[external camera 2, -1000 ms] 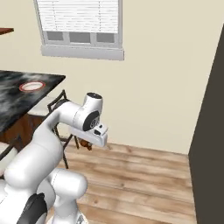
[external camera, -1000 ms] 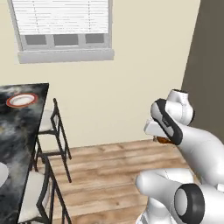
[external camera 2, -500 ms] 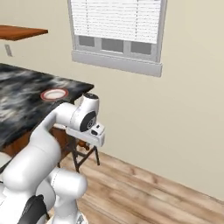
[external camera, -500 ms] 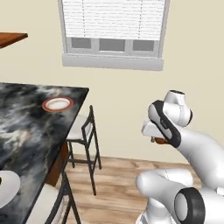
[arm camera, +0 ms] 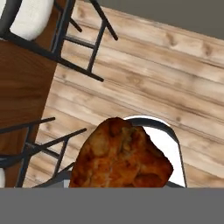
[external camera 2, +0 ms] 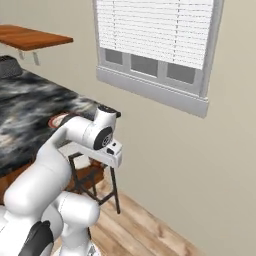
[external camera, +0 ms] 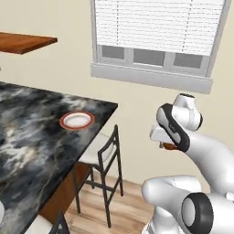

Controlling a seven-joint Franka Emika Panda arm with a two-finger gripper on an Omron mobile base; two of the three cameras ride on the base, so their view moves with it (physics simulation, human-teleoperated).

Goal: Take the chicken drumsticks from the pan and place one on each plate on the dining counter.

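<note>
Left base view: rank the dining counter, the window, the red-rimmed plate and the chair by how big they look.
1. dining counter and window: both cropped, too close to call
2. chair
3. red-rimmed plate

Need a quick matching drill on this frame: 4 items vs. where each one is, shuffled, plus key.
Items:
1. chicken drumstick
2. red-rimmed plate
3. stool
4. wooden shelf

Places:
A. on the wall, above the dining counter
B. held in the gripper over the wood floor
C. tucked beside the counter
D. on the marbled countertop near its corner

Pairs: 1-B, 2-D, 3-C, 4-A
</note>
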